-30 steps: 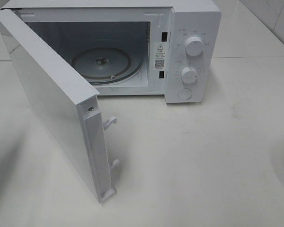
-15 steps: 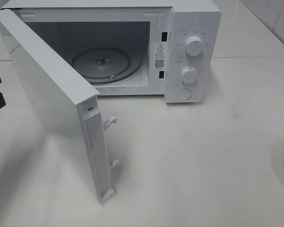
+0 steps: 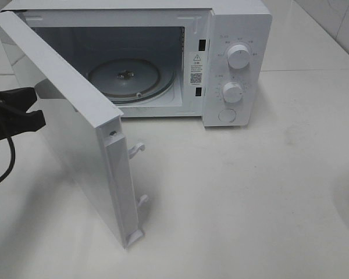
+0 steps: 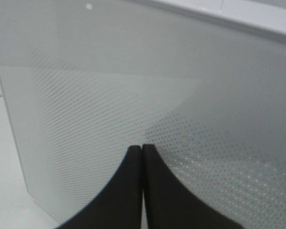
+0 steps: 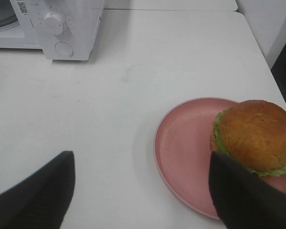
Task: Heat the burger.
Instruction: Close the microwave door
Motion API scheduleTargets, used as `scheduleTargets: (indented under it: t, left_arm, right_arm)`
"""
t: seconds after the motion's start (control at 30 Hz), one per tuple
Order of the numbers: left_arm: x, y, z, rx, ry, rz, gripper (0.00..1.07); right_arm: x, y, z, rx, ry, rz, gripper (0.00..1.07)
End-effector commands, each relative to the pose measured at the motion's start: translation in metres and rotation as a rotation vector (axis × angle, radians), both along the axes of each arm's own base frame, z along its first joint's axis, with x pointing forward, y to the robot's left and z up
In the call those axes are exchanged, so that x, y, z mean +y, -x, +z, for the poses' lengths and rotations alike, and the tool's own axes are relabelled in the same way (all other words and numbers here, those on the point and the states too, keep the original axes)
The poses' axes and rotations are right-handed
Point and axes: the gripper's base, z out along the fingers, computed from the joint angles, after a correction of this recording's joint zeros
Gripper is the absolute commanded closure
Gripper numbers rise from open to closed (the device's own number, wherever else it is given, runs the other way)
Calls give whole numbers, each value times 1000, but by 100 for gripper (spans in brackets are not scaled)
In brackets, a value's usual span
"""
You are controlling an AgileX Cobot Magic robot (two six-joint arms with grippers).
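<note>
— Where's the burger (image 5: 255, 135)?
— On the far side of the pink plate (image 5: 186, 152) on the counter (image 5: 133, 95), well clear of the microwave (image 3: 221, 58). My right end effector (image 5: 143, 191) hangs over the plate's near edge, released, grasping nothing.
— And the left?
— The left end effector (image 4: 142, 149) is clenched with nothing in it, tips just beside the outer face of the open door (image 3: 75, 133). I see the turntable (image 3: 125, 78) bare inside.

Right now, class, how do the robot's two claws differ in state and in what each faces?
The left claw is shut, its fingers pressed together; the right claw is open wide. The left faces the microwave door; the right hangs over the burger on the pink plate. Both have black fingers and hold nothing.
</note>
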Motion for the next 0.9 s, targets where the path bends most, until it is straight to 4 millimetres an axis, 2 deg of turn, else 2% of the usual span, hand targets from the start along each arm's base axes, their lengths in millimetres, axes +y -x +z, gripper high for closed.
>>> scheduleTargets:
  t: [0.03, 0.57, 0.6, 0.9]
  left_arm:
    - [-17, -8, 5, -40, 5, -18, 107]
    - [-72, -30, 5, -31, 4, 1, 107]
    - [-80, -33, 6, -27, -6, -8, 107]
    - [-116, -47, 7, -17, -25, 27, 107]
  right_arm:
    - [0, 4, -1, -27, 1, -3, 32]
    - [0, 4, -1, -27, 1, -3, 32]
    - [0, 4, -1, -27, 1, -3, 32]
    - [0, 4, -1, -27, 1, -3, 32]
